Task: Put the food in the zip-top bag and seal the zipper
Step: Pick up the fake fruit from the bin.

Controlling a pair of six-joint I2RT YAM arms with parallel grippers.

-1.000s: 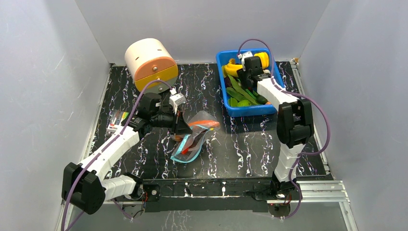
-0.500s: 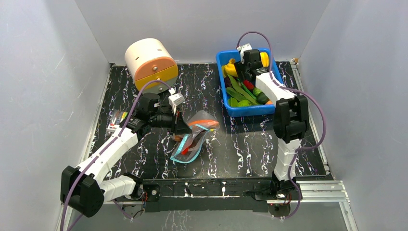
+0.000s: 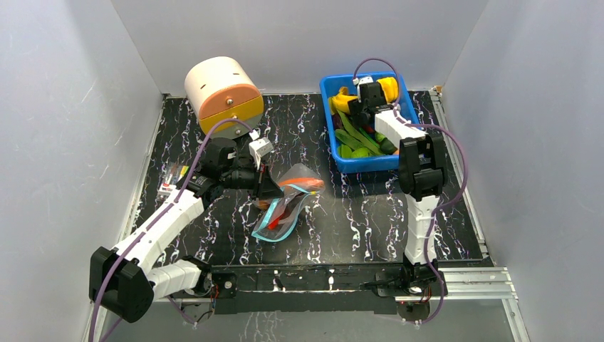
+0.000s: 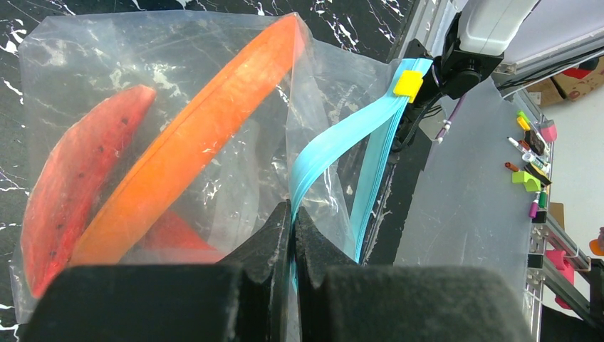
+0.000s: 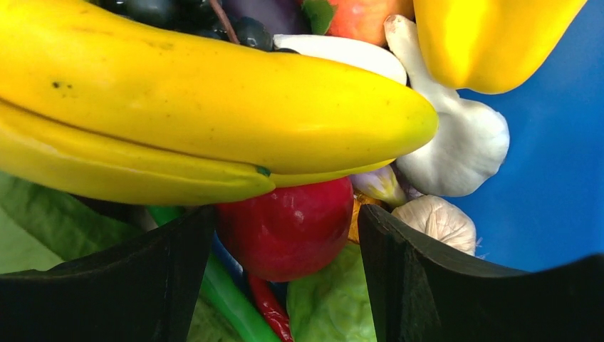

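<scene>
My right jaws have just widened and now straddle a red fruit (image 5: 285, 228) in the blue bin (image 5: 555, 178), poised to pick. Left jaws stay clamped on the zipper (image 4: 335, 142) of the bag (image 4: 142, 85).

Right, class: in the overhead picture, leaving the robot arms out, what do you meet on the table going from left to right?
cream and orange drum → zip-top bag → blue bin, which holds the loose toy food
</scene>
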